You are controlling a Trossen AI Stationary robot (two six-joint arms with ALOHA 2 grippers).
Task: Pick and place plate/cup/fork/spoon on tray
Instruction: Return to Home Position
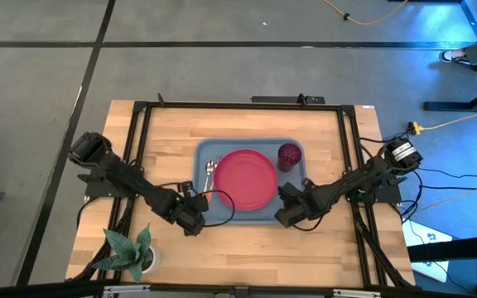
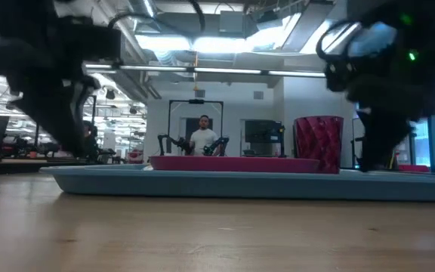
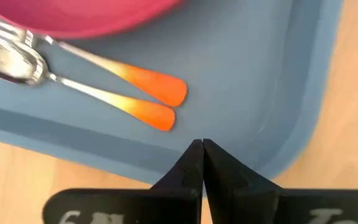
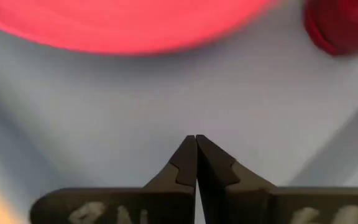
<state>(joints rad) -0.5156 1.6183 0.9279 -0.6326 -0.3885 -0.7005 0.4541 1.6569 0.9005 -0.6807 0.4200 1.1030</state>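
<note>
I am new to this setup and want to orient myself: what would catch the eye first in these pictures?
The pink plate lies in the middle of the blue tray at the centre of the table. The dark red cup stands in the tray's far right corner, and the fork and spoon lie left of the plate. The left gripper and right gripper, both shut, hang at the tray's near corners.

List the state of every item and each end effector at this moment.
tray: flat on the table, loaded.
plate: lying flat in the tray's middle.
cup: upright in a tray corner, beside the plate.
fork: lying in the tray, head at the plate's edge.
spoon: lying in the tray alongside the fork.
left end effector: shut, empty, above the tray.
right end effector: shut, empty, above the tray.
</note>
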